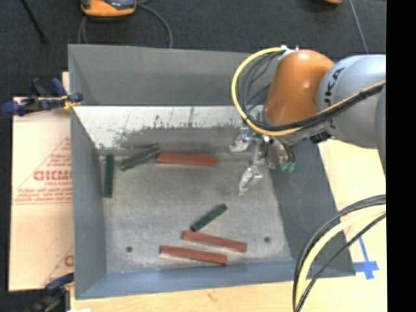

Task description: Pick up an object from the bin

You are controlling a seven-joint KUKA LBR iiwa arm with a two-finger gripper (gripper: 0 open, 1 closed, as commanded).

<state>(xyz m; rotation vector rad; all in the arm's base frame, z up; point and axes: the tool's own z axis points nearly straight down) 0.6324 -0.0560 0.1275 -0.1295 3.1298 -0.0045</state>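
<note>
My gripper (247, 179) hangs over the bare floor in the right half of the bin, under the orange wrist cover. To its left, near the back wall, lies a red-brown flat stick (186, 160), about a hand's width from the gripper. Below and left of the gripper a short dark green stick (208, 218) lies tilted on the floor. Neither stick touches the gripper.
Two more red-brown sticks (214, 242) (194, 255) lie side by side near the front wall. A green stick (138, 158) lies at the back left and another green stick (107, 175) stands along the left wall. The arm's yellow and black cables loop at the right.
</note>
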